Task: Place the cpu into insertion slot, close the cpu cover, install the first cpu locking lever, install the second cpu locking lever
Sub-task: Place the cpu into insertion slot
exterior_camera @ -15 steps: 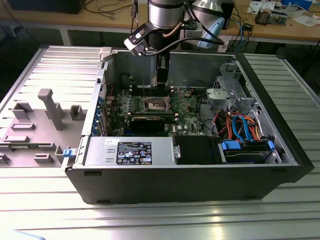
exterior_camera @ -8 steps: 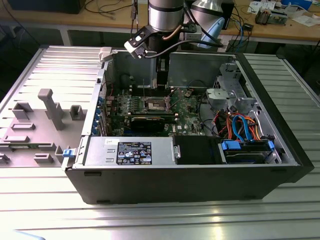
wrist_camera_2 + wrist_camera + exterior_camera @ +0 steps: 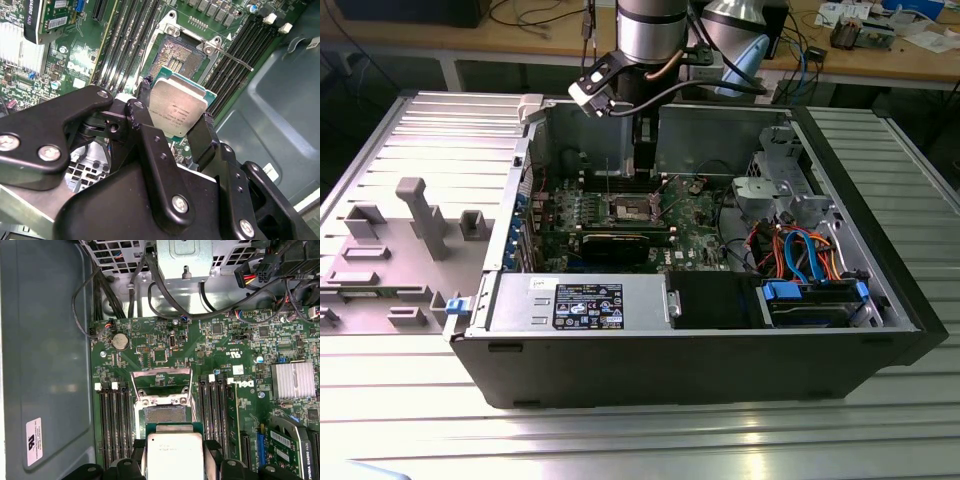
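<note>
Gripper (image 3: 176, 110) jaws were clamped on opposite edges of the cpu (image 3: 181, 100), which hid the near part of the open insertion slot (image 3: 181, 54); one cpu edge lay behind the gripper body.

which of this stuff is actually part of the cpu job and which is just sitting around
In the job: small square silvery cpu, held in the black tool; dark gold-tinted square insertion slot, uncovered; silvery hinged cpu cover, open.
Just there: long black graphics card; silver ribbed heatsink; round coin battery; blue and orange cables.
</note>
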Motion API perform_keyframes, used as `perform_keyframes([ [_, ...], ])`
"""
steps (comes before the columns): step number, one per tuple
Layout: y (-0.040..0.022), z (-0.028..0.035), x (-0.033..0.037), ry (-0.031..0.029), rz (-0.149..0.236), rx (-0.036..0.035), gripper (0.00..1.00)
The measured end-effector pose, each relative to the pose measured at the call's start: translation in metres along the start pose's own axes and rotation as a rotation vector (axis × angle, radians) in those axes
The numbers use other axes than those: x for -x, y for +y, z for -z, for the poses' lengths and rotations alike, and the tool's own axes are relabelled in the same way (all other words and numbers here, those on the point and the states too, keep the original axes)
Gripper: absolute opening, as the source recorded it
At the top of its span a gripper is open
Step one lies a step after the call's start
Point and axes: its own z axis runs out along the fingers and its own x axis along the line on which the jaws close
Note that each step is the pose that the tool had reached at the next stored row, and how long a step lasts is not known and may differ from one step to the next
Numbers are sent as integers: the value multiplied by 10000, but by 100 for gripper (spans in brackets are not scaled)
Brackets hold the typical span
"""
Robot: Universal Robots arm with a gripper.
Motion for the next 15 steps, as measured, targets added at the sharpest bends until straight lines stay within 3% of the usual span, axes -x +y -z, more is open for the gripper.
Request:
perform_keyframes([
  [2, -1, -1, -1, 4, -2, 26, 55],
  [4, -3, -1, 0, 10, 0, 129, 55],
  [6, -11, -6, 0, 20, 2, 329, 55],
  [7, -12, -10, 1, 21, 3, 368, 55],
  [15, -13, -26, 1, 22, 2, 384, 55],
])
